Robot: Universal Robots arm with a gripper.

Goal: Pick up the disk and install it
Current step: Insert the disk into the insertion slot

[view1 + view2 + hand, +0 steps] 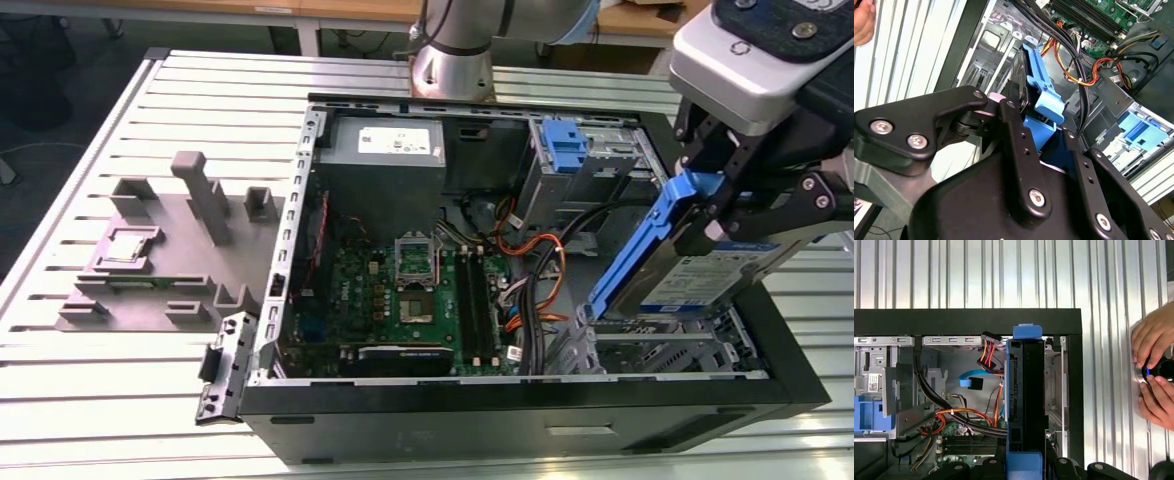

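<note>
Silver-grey metal disk (714, 282): one, with a white-and-blue label and blue rails. It hung tilted on edge over the drive bay of one open black case (534, 425), at the exterior view's right. One gripper (754, 212) was clamped narrowly onto the disk's sides. One upright blue bracket (566, 150) stood inside the case. Two hands (1153, 340) were beside the case.

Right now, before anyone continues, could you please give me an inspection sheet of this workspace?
Surface: slatted metal table, carrying an open computer case.
Job's things: the disk, with blue rails, tilted over the case's drive cage.
Clutter: grey fixture block beside the case.
Grippers: claw shut on the disk.
Cables: orange and black cables loose inside the case.
Surroundings: a person's hands on a dark knob on the table.
</note>
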